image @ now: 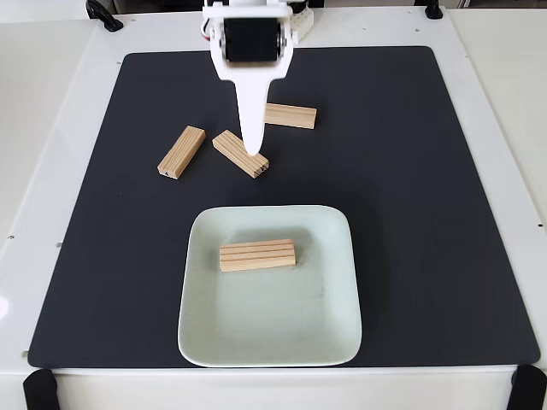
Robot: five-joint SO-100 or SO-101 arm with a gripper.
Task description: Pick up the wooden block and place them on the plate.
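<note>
Fixed view: white claw [254, 147] is hanging tip-down over the middle wooden block [240, 154]; its opening cannot be told. Grooved block [257, 255] is lying on the plate [329, 316], near the mat's [444, 213] front edge. Two more blocks [181, 152] [291, 115] are flanking the claw.

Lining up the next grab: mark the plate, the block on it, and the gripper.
plate [333, 224], fixed view, bare rim near its upper right corner.
block on the plate [257, 255], fixed view, middle of its grooved top.
gripper [254, 147], fixed view, white fingertip.

Lab-style bench: white table [51, 171], black mat [427, 213].
</note>
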